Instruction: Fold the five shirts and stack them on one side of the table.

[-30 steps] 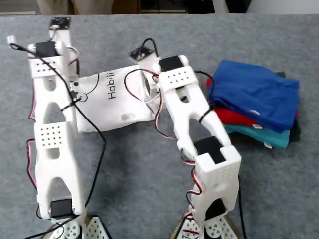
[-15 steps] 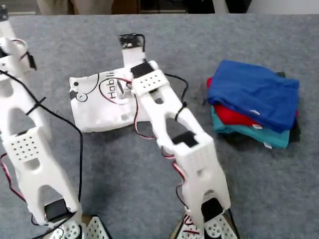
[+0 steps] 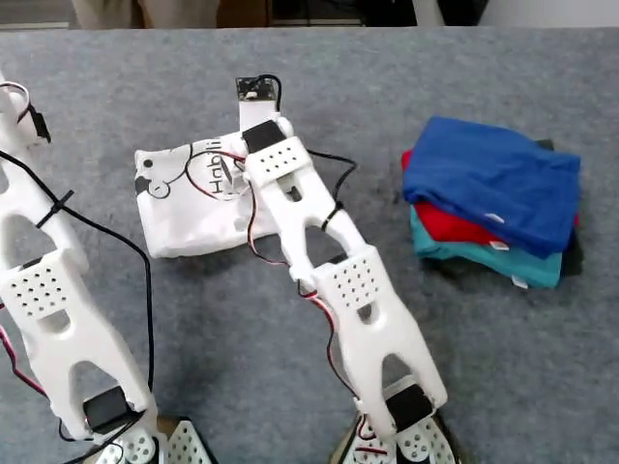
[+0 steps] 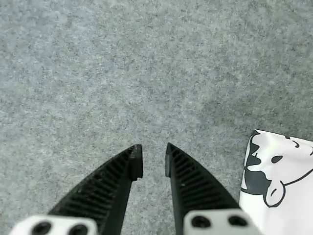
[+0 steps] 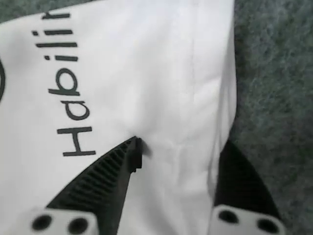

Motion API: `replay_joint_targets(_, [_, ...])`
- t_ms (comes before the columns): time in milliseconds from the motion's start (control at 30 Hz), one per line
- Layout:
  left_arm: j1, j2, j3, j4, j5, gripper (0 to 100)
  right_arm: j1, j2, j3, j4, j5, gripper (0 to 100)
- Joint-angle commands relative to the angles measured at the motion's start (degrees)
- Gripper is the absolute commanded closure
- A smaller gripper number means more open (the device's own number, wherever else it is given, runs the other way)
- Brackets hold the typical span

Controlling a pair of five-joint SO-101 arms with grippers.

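Since 1 s ago the right arm (image 3: pixel 329 251) has swung across from the stack side to stand over the white shirt (image 3: pixel 193 208), and the left arm (image 3: pixel 48 290) has pulled off that shirt to the bench's left edge. The right tool (image 5: pixel 181 147) is spread wide astride the shirt's folded edge: 1 finger presses on the white cloth close to the black lettering, the other sits at the hem where cloth meets the grey bench (image 3: pixel 387 87). Whether that outer finger is under the fold I cannot tell. The left tool (image 4: pixel 152 159) hangs over bare grey surface with its 2 fingers a narrow gap apart, pinching nothing; a printed corner of the white shirt lies near it, not touching. The white shirt is a folded rectangle left of the bench's middle. Well apart to the right is the stack (image 3: pixel 488 208): a blue shirt (image 3: pixel 493 179) on top, a red shirt (image 3: pixel 455 227) and a teal shirt (image 3: pixel 484 259) below, a dark layer showing at its right edge. Open grey surface runs between white shirt and stack, and along the far edge behind both
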Motion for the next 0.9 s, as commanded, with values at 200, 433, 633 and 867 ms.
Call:
replay_joint_targets(200, [-0.70, -3.91, -0.35, 0.70, -0.53, 90, 1.27, 7.08, -17.80, 5.27, -0.44, 98.3])
replay_joint_targets(433, [-0.70, -3.91, -0.18, 0.70, -0.53, 90, 1.27, 5.58, -30.81, 10.29, 4.92, 99.8])
replay_joint_targets(633, [-0.70, -3.91, -0.53, 0.70, -0.53, 90, 2.95, -0.48, -33.54, 14.59, 6.42, 99.8])
replay_joint_targets(867, [-0.70, -3.91, -0.35, 0.70, -0.53, 90, 10.15, -9.89, -33.01, 16.35, 6.07, 99.8])
